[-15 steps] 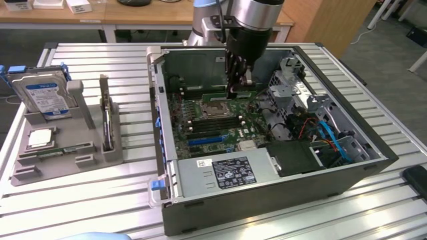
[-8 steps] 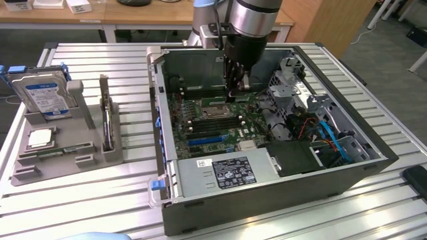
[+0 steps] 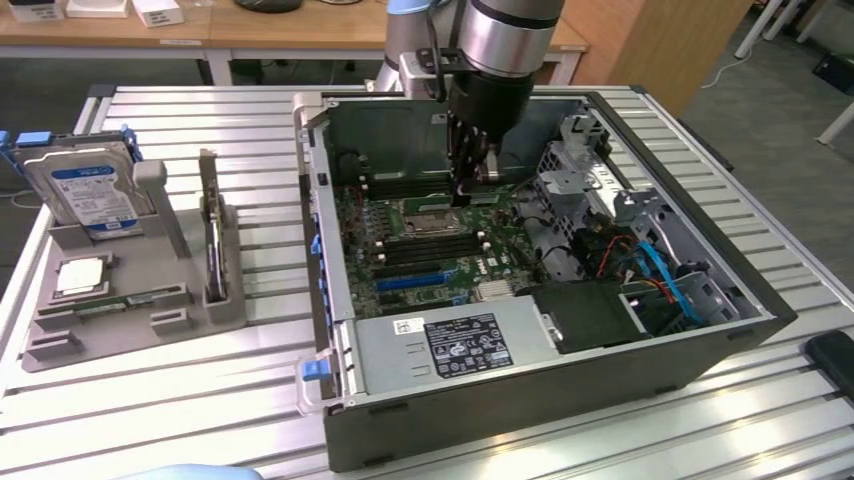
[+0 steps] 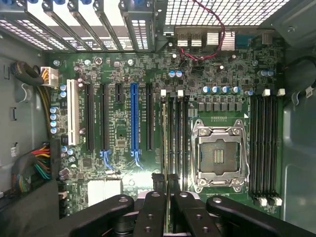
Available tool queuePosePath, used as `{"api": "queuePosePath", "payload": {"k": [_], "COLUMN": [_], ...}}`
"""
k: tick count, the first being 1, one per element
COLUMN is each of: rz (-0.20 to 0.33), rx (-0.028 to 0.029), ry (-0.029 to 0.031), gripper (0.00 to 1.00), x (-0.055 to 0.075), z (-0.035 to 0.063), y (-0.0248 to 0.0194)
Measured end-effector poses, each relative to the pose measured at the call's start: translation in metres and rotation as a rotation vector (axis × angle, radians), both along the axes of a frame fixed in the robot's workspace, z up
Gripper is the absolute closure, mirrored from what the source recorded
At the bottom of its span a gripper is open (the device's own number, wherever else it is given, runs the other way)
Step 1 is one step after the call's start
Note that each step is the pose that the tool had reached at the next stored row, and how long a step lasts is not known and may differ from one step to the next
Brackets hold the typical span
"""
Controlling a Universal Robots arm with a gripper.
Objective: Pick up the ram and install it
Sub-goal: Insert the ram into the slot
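My gripper (image 3: 475, 185) hangs inside the open computer case (image 3: 334, 300), low over the motherboard (image 3: 427, 250). Its two black fingers (image 4: 158, 182) stand close together, shut on a thin board seen edge-on, the ram (image 4: 164, 143). The ram lies along the memory slots (image 4: 175, 138) just beside the empty processor socket (image 4: 218, 155). I cannot tell whether the stick touches a slot or hangs just above it. In the exterior view a bit of the ram (image 3: 486, 194) shows under the fingers.
A grey parts holder (image 3: 134, 300) at the exterior view's left carries a hard drive (image 3: 87, 190), an upright expansion card (image 3: 211, 235) and a processor chip (image 3: 80, 275). The case holds a power supply (image 3: 454, 345), a drive cage (image 3: 587, 175) and blue cables (image 3: 667, 280).
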State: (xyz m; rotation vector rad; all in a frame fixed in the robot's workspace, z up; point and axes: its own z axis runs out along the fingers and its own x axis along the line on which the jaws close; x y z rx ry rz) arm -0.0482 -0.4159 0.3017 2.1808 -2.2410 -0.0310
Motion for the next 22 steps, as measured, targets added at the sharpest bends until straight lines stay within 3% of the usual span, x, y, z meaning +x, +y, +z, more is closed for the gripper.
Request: {"api": "queuePosePath", "payload": {"k": [22], "rz": [0.0], "rx": [-0.0001], "ry": [-0.0038], "gripper": [0.87], "x": [0.0], "z": [-0.031], "y": [0.0003]}}
